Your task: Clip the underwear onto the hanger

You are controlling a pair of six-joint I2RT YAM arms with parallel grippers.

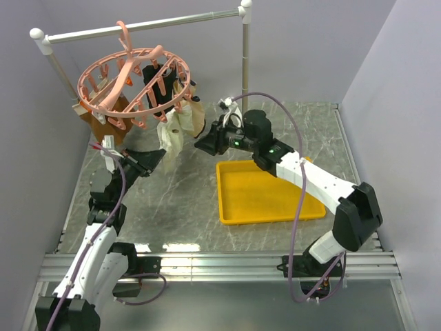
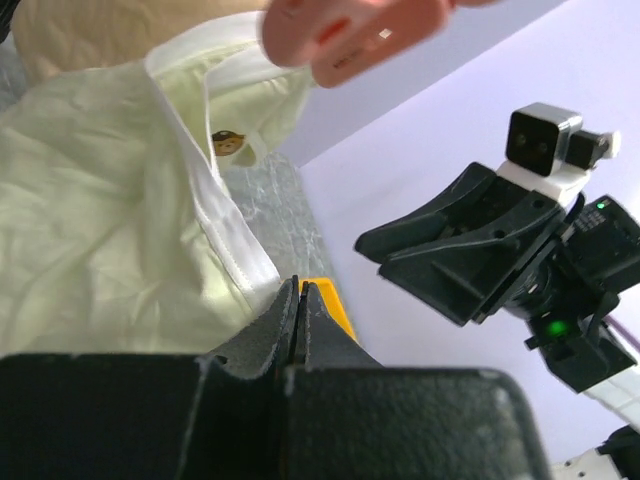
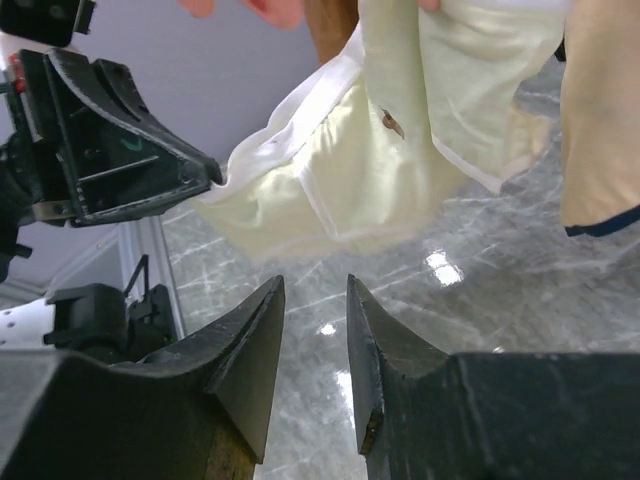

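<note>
The pale cream underwear (image 1: pixel 172 138) hangs from the pink round hanger (image 1: pixel 131 83), which hooks on the rail. A pink clip (image 2: pixel 350 35) sits at its top edge. My left gripper (image 1: pixel 160 155) is shut, and the underwear's white band (image 2: pixel 235 250) runs into its closed jaws (image 2: pixel 298 285). In the right wrist view the underwear (image 3: pixel 400 130) is drawn sideways to the left gripper's tip (image 3: pixel 215 178). My right gripper (image 1: pixel 200 145) is open and empty, just right of the underwear, its jaws (image 3: pixel 312 285) beside the cloth.
A tan-beige garment (image 1: pixel 191 117), a black one (image 1: pixel 158 86) and a brown one (image 1: pixel 103 118) also hang on the hanger. The white-grey rail (image 1: pixel 145 26) spans the back. A yellow tray (image 1: pixel 269 196) lies on the marble table under the right arm.
</note>
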